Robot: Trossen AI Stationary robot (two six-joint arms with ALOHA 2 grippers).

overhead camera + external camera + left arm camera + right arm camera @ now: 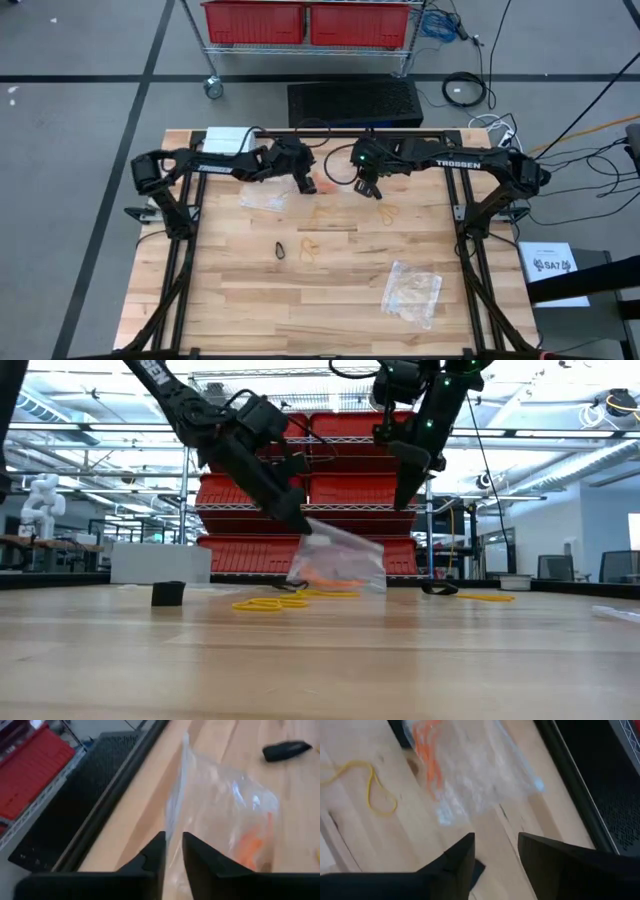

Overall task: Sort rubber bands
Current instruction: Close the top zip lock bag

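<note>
The left gripper (173, 851) is slightly open near a clear bag (225, 820) holding orange rubber bands (252, 842). The right gripper (496, 851) hangs parted beside it; the bands blur together

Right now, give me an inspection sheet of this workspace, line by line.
Surface: wooden table, butcher-block planks.
Job's things: yellow rubber bands and a black rubber band loose mid-table; orange rubber bands inside a clear bag.
Clutter: a second clear bag lying flat toward the right front; a third clear bag near the left arm.
Grippers: left gripper with fingers narrowly apart near the clear bag's edge, holding nothing; right gripper open above bare wood beside that bag, holding nothing.
Cables: black cables on the floor behind the table.
Surroundings: wire rack with red bins behind the table.
</note>
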